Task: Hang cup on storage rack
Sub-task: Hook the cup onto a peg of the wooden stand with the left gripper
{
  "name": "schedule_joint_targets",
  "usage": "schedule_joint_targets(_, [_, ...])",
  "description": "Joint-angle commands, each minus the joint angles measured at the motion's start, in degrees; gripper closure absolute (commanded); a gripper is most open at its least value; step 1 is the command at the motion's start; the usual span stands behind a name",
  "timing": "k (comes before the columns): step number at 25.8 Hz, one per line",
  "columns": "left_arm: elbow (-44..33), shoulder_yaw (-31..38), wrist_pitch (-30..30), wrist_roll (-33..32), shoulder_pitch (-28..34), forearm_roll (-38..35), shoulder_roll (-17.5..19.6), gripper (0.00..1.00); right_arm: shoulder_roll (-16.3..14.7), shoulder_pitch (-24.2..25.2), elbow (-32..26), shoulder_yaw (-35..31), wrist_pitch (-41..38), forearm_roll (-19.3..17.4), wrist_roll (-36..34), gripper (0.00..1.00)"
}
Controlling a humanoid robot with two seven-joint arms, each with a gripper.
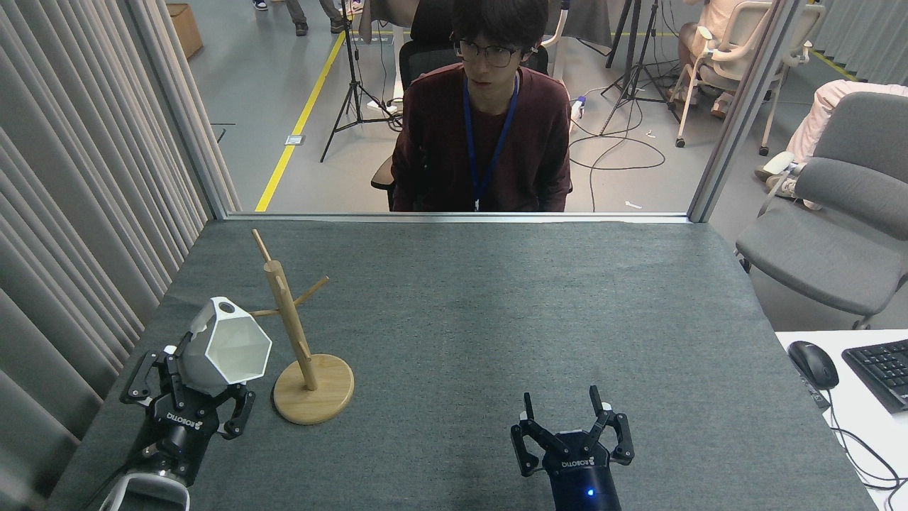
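Left of wooden mug tree (301, 348), white faceted cup (225, 348) is clamped in left gripper (190, 389), tab hole uppermost. Judged light, rigid, slippery, chip-prone; grip best kept on body. Right gripper (569, 415) is spread, empty.

Place: a robot lab or test room.
Table (454, 319): grey felt top, walled by curtains (64, 177).
Floor: yellow tape line (298, 121), tripods (355, 92), loose cables (610, 152).
Side desk: keyboard (879, 369), mouse (812, 363), office chairs (837, 234).
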Motion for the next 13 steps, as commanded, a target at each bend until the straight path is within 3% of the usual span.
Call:
schedule_joint_targets(1, [1.97,-1.4,0.1,0.05,-1.4,-1.16,-0.11,0.46,-0.08,-0.15,0.17,-0.01,0.01,-0.09,0.01,0.02])
schedule_joint_targets(13, [8.56,-5.45,1.68,0.23,-5.27,-2.56,-0.28,0.45,-1.14,-0.59,1.49,-0.36,-0.07,-0.09,-0.08,0.02])
